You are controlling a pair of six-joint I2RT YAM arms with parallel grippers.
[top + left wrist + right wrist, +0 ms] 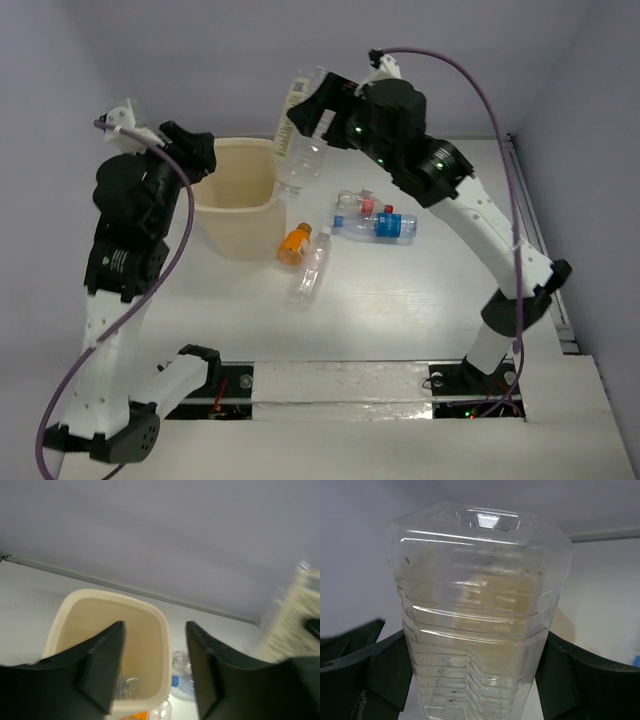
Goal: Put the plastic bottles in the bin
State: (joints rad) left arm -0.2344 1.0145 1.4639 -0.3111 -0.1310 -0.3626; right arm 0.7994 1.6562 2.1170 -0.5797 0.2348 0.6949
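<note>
**A:** Start from the front of the bench. What lies nearest the arm bases?

**B:** A slim clear bottle, on its side. Just beyond it, nearly touching, is the short orange bottle, close against the right wall of the bin.

**A:** And to the right of those?

**B:** A blue-labelled bottle lies flat, and just behind it a red-capped bottle, the two close together.

**A:** Is anything in the bin?

**B:** The left wrist view looks down into it, and one small clear bottle in the bin lies on the bottom.

**A:** How does the left hand stand?

**B:** It is released, its fingers spread with nothing between them. It hangs over the bin's left rim.

**A:** And the right hand?

**B:** It is clenched on a large ribbed bottle, clear with a pale label, and holds it off the bench. From above, the bottle sits at the bin's right rim. I cannot tell whether it is over the opening or just beside it.

**A:** What is behind all that?

**B:** Only the grey wall.
</note>
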